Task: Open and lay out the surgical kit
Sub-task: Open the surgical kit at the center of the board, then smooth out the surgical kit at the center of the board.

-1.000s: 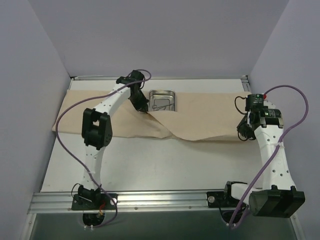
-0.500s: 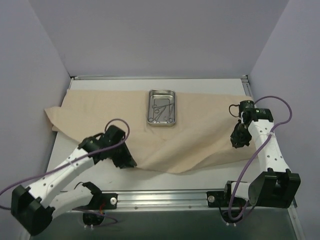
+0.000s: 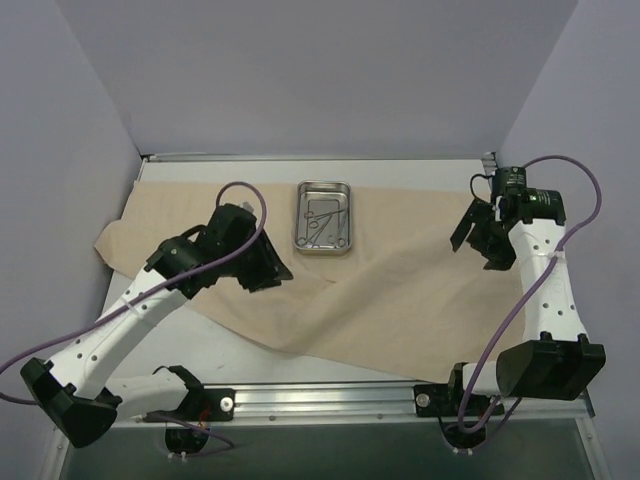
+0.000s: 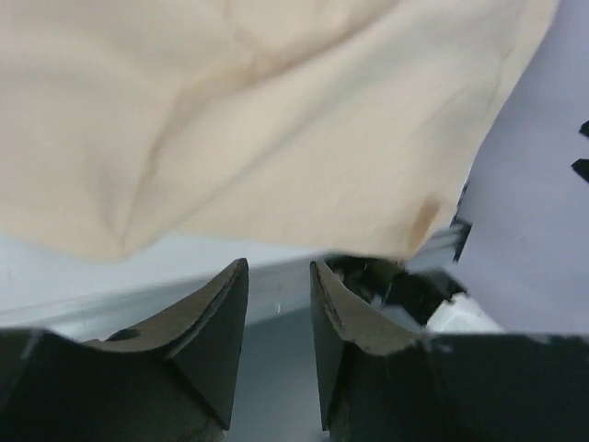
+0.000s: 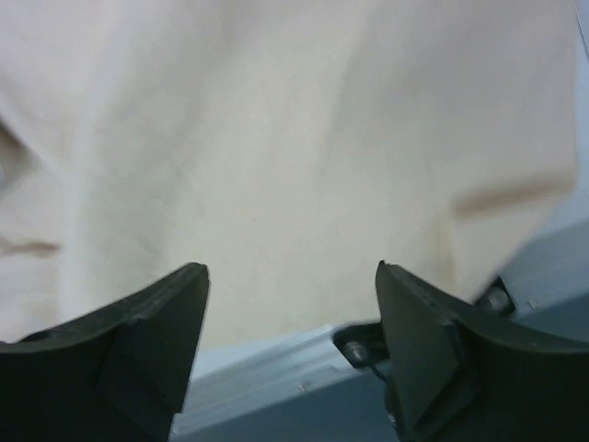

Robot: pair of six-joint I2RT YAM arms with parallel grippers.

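Since released, left gripper (image 4: 278, 265) and right gripper (image 5: 290, 268) are parted, empty, above the large beige cloth wrap (image 3: 400, 290); the shiny rectangular steel tray (image 3: 322, 183), possibly stocked, is shown whole overhead only.

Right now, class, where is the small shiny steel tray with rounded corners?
In the top view, the small shiny steel tray sits on the large beige cloth wrap, near the far edge of the table, roughly midway across.
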